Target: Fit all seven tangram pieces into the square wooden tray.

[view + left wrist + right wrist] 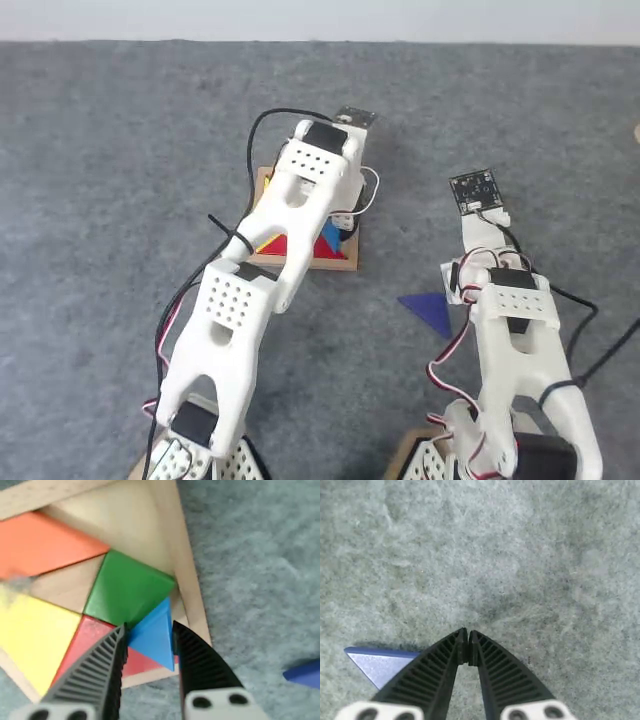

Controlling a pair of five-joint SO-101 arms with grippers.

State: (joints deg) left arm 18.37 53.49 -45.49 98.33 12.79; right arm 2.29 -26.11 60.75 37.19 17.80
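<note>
Wooden tray point(192, 595) sits on grey tabletop point(120, 150) w/ pcs inside: orange point(45, 545), yellow point(35, 635), red point(85, 642), green point(127, 590). We see left jaws clamped on light-blue triangle point(156, 637), tilted at tray's corner over green & red. Right jaws are pressed together just beside dark-blue triangle point(377, 662), which lies on tabletop apart from tray.

We see matt, bare wood in the tray point(186, 575); the blue triangle point(157, 642) between the ribbed black plastic fingers point(200, 665) of the left claw point(149, 626) looks smooth and painted. Under the claw, the table point(260, 555) wears fuzzy grey cloth.
</note>
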